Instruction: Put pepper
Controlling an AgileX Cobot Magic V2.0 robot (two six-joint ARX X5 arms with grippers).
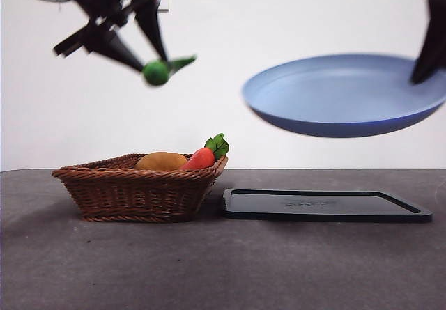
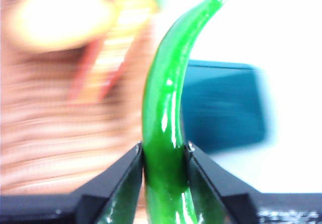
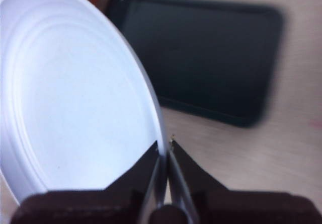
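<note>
above the basket (image 1: 139, 184), your left claw (image 1: 155, 65) grips the pepper (image 1: 162, 70); your right claw (image 1: 424, 70) pinches the plate's (image 1: 334, 94) rim aloft.

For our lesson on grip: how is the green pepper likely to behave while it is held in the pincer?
The pepper looks glossy, so it may be slippery. It keeps its curve while the left pincer holds it near one end, so it is probably stiff. Being curved and tapered, it might swivel in the grip.
</note>
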